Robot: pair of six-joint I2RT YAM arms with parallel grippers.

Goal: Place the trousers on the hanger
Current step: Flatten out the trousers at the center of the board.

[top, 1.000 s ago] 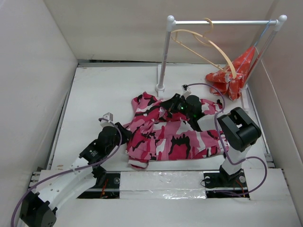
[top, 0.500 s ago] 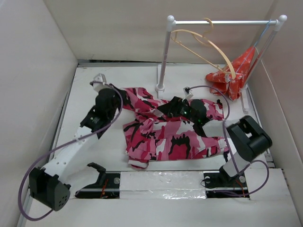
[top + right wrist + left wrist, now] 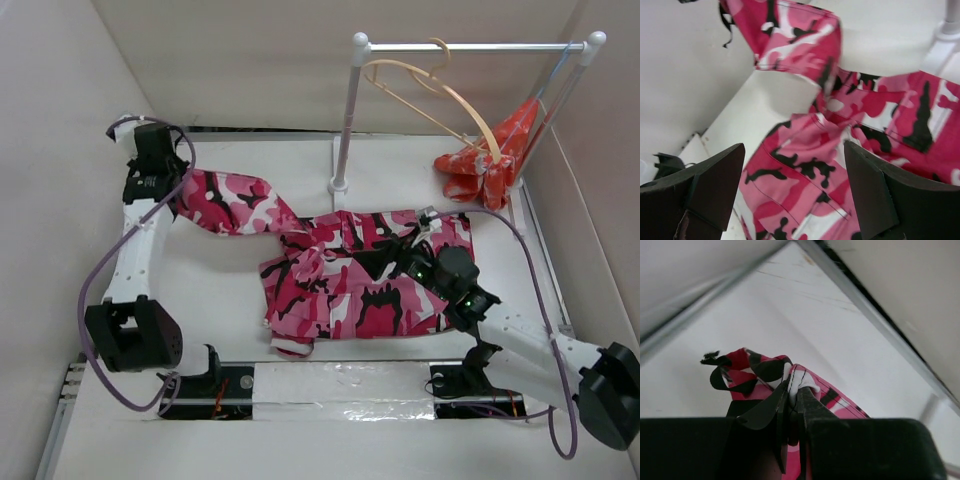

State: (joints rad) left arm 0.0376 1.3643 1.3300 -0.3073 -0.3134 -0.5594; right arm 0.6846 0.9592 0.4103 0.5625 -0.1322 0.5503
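Left tool [image 3: 795, 390] is clamped tight on a bunched end of the trousers [image 3: 350, 280], with a long stretch of cloth drawn out toward the far left corner of the surface [image 3: 215, 310] and the rest lying crumpled in the middle. Right tool [image 3: 794, 147] hangs wide open over the cloth, gripping nothing. The smart play, I'd say: the right picks up the matching end so the garment stretches flat, no twist, before heading for the hanger [image 3: 470, 113], hooked on the rail [image 3: 470, 46] far right. It's soft pink, red, white and black camouflage, a black cord dangling at the pinched end
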